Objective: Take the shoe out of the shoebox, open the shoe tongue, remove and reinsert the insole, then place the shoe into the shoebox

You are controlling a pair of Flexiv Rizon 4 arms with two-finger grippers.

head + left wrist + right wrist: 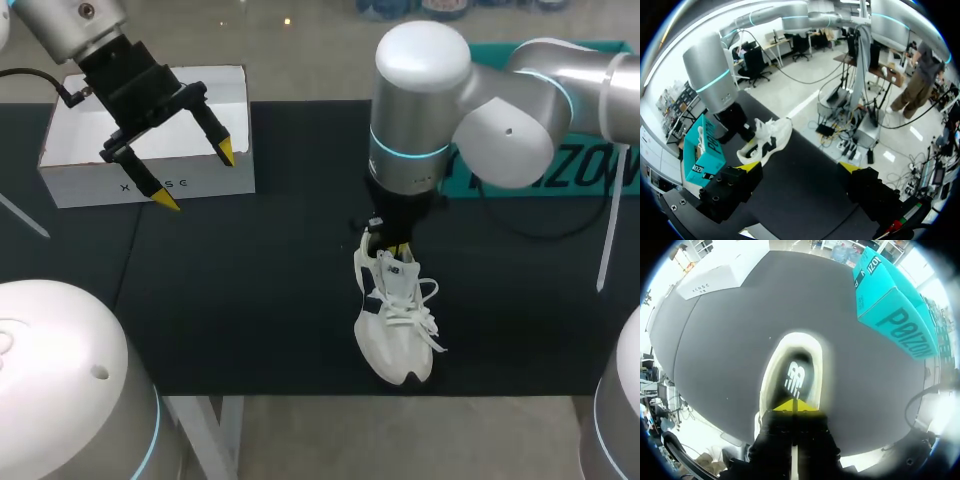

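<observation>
Right hand (pixel 792 405) clenched on shoe (pixel 398 325) heel, mid-worktop (pixel 250 300), toe toward front edge. Left hand (pixel 196 176) released, above shoebox (pixel 70 150) at far left corner.

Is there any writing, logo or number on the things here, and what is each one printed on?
White shoebox: small dark lettering on its side, partly hidden by the left gripper.
Teal box: large brand lettering on its faces.
Insole of the shoe: a white logo, no words.
Numbers or signs: none.

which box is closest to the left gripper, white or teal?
The white box, just behind the left gripper; the teal box sits at the table's far right.
</observation>
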